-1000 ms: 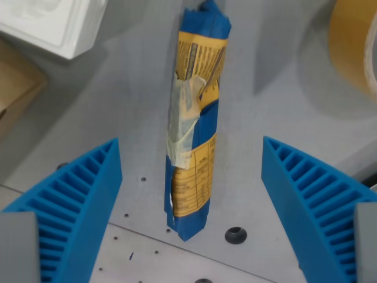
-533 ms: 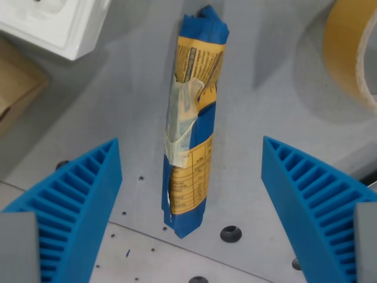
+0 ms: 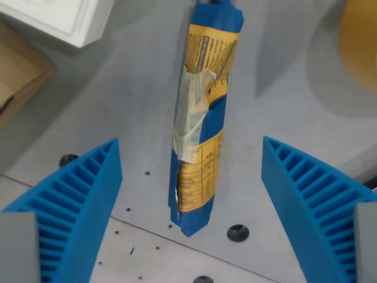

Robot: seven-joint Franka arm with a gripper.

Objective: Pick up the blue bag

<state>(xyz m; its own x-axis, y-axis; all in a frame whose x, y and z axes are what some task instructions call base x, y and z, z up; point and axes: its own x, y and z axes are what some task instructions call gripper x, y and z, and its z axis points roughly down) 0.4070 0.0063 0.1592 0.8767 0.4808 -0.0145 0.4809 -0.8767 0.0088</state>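
Grey tabletop (image 3: 283, 118), matt and drilled with a few small holes, fills your wrist view, and on it the blue bag (image 3: 200, 118) lies as a long, narrow roll with yellow printed panels and a strip of clear tape wrapped round its middle. Its long axis runs almost straight up and down the picture, leaning slightly toward the wrist view's right at the far end, with the near, pointed end resting just left of a dark hole (image 3: 237, 232) in the table. That puts the bag squarely between your fingers: the gripper (image 3: 191, 194) is spread wide, one ribbed blue finger at the wrist view's left and the other at its right, each well apart from the bag and neither touching it. The closing line of the jaws runs across the roll, so you would pinch its narrow width, which looks like the right way to take it. You appear to be above it, not yet down at its level. Further out, a white moulded tray (image 3: 65, 17) and a brown cardboard piece (image 3: 17, 76) sit at the upper left, and a yellowish roll of tape (image 3: 359, 47) at the upper right.
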